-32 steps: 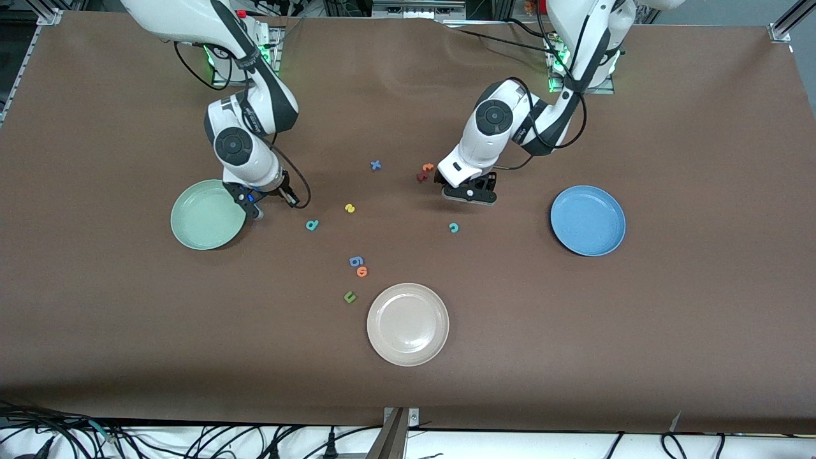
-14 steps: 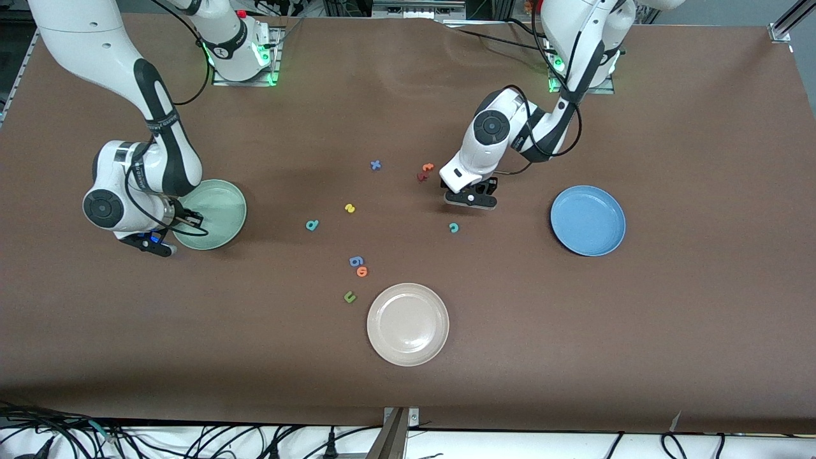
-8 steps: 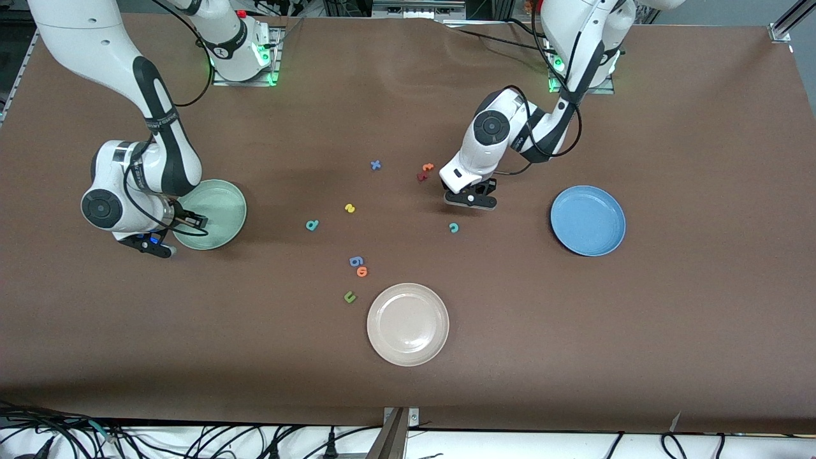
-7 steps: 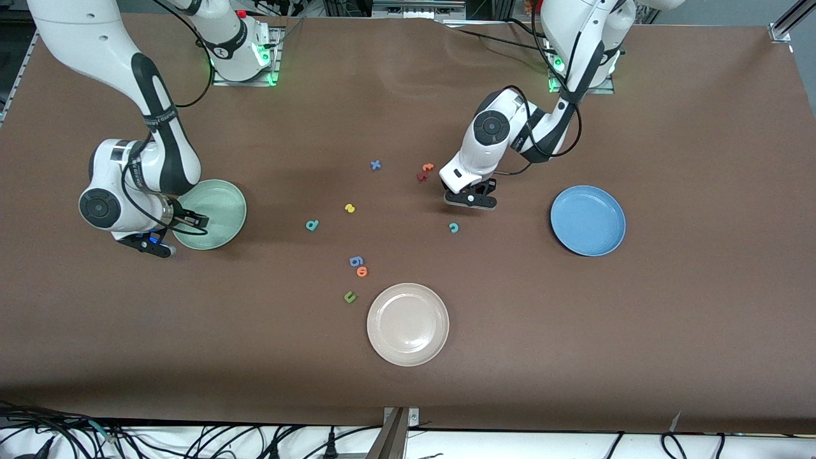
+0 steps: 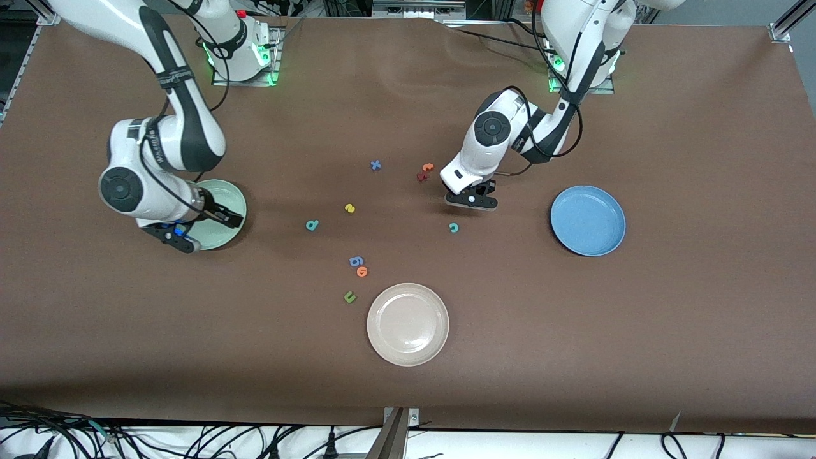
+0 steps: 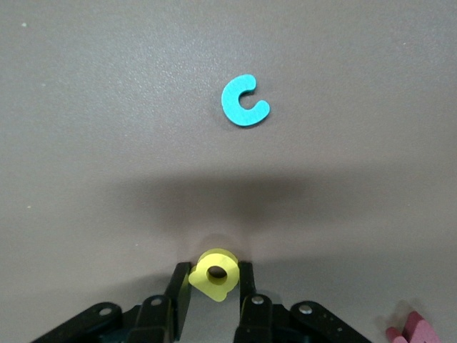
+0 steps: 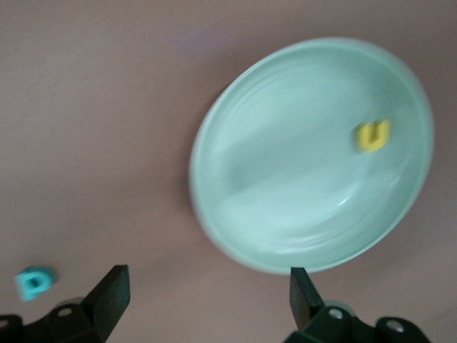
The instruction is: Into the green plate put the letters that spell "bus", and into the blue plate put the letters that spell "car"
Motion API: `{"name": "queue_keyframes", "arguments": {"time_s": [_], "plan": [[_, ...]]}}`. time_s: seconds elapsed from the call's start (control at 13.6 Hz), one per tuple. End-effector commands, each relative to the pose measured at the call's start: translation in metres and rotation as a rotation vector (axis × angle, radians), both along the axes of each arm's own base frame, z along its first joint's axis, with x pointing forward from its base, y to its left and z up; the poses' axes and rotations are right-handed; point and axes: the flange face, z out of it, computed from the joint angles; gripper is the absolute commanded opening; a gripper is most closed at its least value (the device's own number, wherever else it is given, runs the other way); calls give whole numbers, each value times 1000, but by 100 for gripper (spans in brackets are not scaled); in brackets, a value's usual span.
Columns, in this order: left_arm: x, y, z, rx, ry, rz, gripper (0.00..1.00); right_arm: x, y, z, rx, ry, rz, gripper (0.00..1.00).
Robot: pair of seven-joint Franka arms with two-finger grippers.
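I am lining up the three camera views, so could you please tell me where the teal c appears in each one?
Front view: the teal c lies on the brown table, just nearer the camera than the left gripper.
Left wrist view: the teal c lies on bare table, apart from the fingers, which close around the yellow a.
Right wrist view: not in it.
Shared landmark: the left gripper, seen in the front and left wrist views.

We see a brown table point(image 5: 637, 331) carrying 3 plates: the green plate point(image 5: 228, 234) toward the right arm's end, the blue plate point(image 5: 588, 220) toward the left arm's end, and a beige plate point(image 5: 408, 324) nearest the camera. Loose on the brown lie a teal b point(image 5: 312, 224), yellow s point(image 5: 349, 208), teal c point(image 5: 454, 227), blue x point(image 5: 376, 165), orange o point(image 5: 362, 271) and dark green u point(image 5: 349, 296).
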Motion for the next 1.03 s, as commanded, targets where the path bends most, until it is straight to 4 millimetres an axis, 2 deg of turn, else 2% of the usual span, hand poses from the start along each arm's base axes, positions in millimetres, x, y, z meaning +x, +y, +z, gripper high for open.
{"name": "queue_keyframes", "arguments": {"time_s": [0.0,0.07,0.22,0.37,0.44,0.59,0.66,0.81,0.96], "plan": [[3,-3,-3,8,-11,-5,10,1,42,-10,6,-42,-94,99],[5,-2,0,5,-15,-6,5,0,57,-19,0,-59,-112,99],[30,17,13,7,-38,1,1,-7,99,-35,-7,-102,-151,99],[73,58,39,74,-58,-109,0,-14,133,-56,-8,-145,-200,98],[88,82,51,102,-45,-146,0,-17,143,-68,-10,-159,-218,98],[98,108,73,124,-4,-207,0,-20,153,-85,-7,-178,-241,98],[104,126,77,130,15,-210,0,-23,158,-89,-6,-184,-242,98],[111,151,74,127,28,-249,0,-26,160,-96,-9,-179,-240,95],[125,194,73,119,40,-292,0,-31,165,-103,-14,-168,-231,91]]}}
